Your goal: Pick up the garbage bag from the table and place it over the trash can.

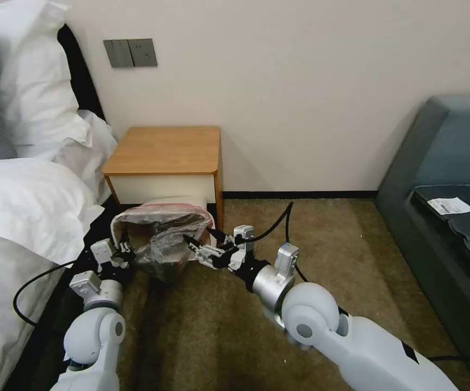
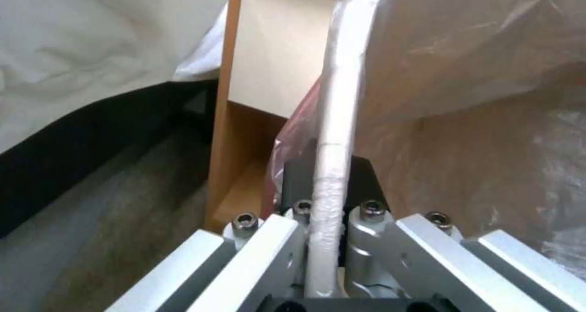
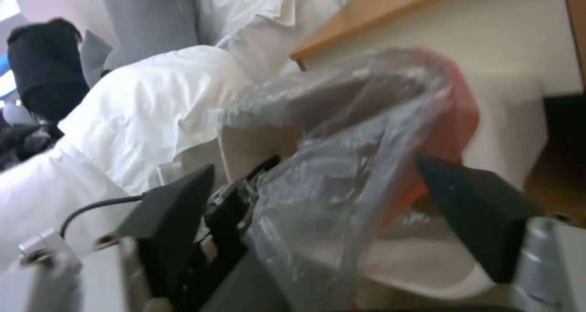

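- The left tool (image 1: 127, 254) sits at the trash can's (image 1: 191, 202) left side, at about 7 o'clock in the head view. In the left wrist view its two fingers (image 2: 303, 238) are pressed close on the bin's rolled rim (image 2: 342, 96), one on each side, with bag plastic over it.
- The right tool (image 1: 191, 245) is at the front of the bin, near the middle of the head view. Its dark fingers (image 3: 482, 211) are spread wide apart, and a fold of the garbage bag (image 1: 164, 239) hangs between them. I cannot tell if a finger touches the plastic.
- The garbage bag is draped over the bin's mouth. Its pink-red edge lies along the far rim, and a crinkly bunch sags down the front.
- The bag hides most of the inside of the bin. The left tool's tips are hard to see in the head view.
- The tabletop (image 1: 164, 149) of the wooden nightstand is at 12 o'clock from the bin, just behind it.
- The bin stands on brown carpet (image 1: 327, 239). A white bed (image 1: 23, 201) is at 9 o'clock, and a dark sofa (image 1: 446, 179) at 3 o'clock.
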`<state>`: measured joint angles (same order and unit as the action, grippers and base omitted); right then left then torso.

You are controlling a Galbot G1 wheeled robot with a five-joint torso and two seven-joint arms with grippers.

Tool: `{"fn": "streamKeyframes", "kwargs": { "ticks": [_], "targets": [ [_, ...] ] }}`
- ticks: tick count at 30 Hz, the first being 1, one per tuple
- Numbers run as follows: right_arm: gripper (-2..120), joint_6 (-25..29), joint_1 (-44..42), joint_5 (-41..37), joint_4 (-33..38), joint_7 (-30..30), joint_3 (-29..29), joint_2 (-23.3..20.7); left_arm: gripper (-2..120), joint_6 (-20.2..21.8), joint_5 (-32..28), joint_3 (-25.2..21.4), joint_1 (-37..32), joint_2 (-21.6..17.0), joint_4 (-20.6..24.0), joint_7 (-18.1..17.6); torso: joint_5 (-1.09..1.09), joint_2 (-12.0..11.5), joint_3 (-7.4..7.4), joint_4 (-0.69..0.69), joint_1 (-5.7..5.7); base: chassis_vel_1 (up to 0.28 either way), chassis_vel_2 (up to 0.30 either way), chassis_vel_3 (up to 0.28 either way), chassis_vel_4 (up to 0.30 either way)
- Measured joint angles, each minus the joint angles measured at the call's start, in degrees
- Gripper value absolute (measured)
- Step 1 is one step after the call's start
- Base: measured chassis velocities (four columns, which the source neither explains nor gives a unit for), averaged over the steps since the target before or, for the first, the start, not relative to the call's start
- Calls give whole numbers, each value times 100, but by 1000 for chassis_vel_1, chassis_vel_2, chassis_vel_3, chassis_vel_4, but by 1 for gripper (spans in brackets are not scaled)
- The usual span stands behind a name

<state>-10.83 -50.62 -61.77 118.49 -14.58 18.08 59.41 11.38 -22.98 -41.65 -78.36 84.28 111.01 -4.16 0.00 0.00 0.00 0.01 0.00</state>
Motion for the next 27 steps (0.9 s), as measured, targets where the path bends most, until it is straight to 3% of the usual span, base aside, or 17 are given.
{"fn": "streamKeyframes", "kwargs": {
  "ticks": [6, 11, 22, 27],
  "targets": [
    [108, -67, -34, -262, 80, -242, 84, 133, 0, 19, -4, 1, 43, 47, 9, -4, 0, 0, 0, 0, 0, 0, 0, 0, 0],
    [113, -53, -47, -232, -31, -258, 165, 239, 0, 23, -7, 10, 45, 84, 61, -7, 0, 0, 0, -1, 0, 0, 0, 0, 0],
    [112, 35, 77, -126, -329, -223, 213, 406, 0, 29, -26, 15, -51, 89, 261, -6, 0, 0, 0, -3, 0, 0, 0, 0, 0],
    [100, 84, 191, -121, -536, -199, 189, 454, 0, 29, -23, 35, -152, 132, 415, -2, 1, 0, 0, -2, 0, 0, 0, 0, 0]
  ]
}}
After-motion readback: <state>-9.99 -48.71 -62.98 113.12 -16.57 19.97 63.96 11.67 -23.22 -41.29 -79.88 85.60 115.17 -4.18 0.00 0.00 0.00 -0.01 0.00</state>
